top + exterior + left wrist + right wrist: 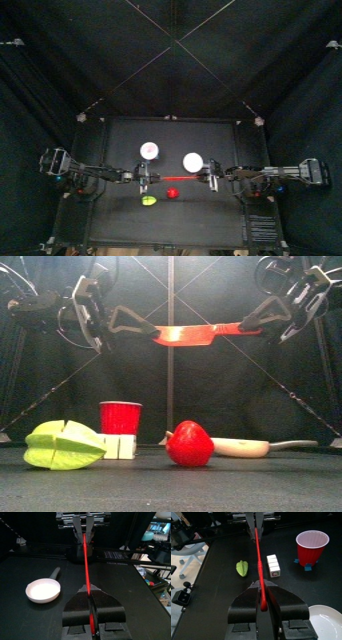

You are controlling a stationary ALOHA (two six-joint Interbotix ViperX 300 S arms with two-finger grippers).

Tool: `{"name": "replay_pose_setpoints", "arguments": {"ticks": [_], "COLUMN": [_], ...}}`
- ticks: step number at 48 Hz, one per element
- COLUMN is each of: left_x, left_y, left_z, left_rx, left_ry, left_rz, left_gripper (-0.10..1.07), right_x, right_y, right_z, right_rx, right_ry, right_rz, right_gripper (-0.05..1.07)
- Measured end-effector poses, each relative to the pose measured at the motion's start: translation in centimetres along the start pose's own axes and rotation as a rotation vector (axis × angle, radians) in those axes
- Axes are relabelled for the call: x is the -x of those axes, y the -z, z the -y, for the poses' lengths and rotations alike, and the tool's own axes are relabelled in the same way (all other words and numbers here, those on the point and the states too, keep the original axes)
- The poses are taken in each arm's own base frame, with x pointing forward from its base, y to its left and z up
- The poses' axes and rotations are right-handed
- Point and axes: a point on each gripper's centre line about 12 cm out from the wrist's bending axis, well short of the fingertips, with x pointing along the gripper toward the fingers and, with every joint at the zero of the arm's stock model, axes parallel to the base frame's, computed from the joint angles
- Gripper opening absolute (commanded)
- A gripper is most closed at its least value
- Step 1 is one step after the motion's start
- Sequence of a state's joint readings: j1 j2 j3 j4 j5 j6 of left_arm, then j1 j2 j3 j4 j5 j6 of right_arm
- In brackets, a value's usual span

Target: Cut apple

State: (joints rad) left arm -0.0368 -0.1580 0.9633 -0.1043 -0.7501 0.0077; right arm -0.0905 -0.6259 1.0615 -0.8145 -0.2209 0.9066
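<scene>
Free room above apple (190, 444)

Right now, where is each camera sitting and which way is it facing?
Top: high overhead, looking slantwise down at the table; left arm and right arm enter sideways.
Front: table's front edge, level, facing the apple; arms hang behind.
Left wrist: on left arm, looking along the red knife; left claw grips it.
Right wrist: mirrored; right claw grips it.
Shared: all show the red knife.
</scene>
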Motion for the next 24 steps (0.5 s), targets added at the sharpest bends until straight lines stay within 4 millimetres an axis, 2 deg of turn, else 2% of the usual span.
{"name": "replay_pose_setpoints", "arguments": {"ticks": [16,24], "left_x": [0.2,0.1], "left_y": [0.2,0.1], "left_z": [0.2,0.4], "left_rx": [-0.04,-0.09], "left_ry": [0.029,0.045], "left_rz": [-0.006,-0.006], "left_gripper": [0.15,0.15], "right_x": [-0.3,-0.4], "right_y": [-0.5,-1.2], "right_z": [0.4,-0.3], "right_rx": [-0.066,-0.03], "right_ry": [0.093,0.152], "right_rz": [-0.059,-0.129], "right_gripper": [0.5,0.5]}}
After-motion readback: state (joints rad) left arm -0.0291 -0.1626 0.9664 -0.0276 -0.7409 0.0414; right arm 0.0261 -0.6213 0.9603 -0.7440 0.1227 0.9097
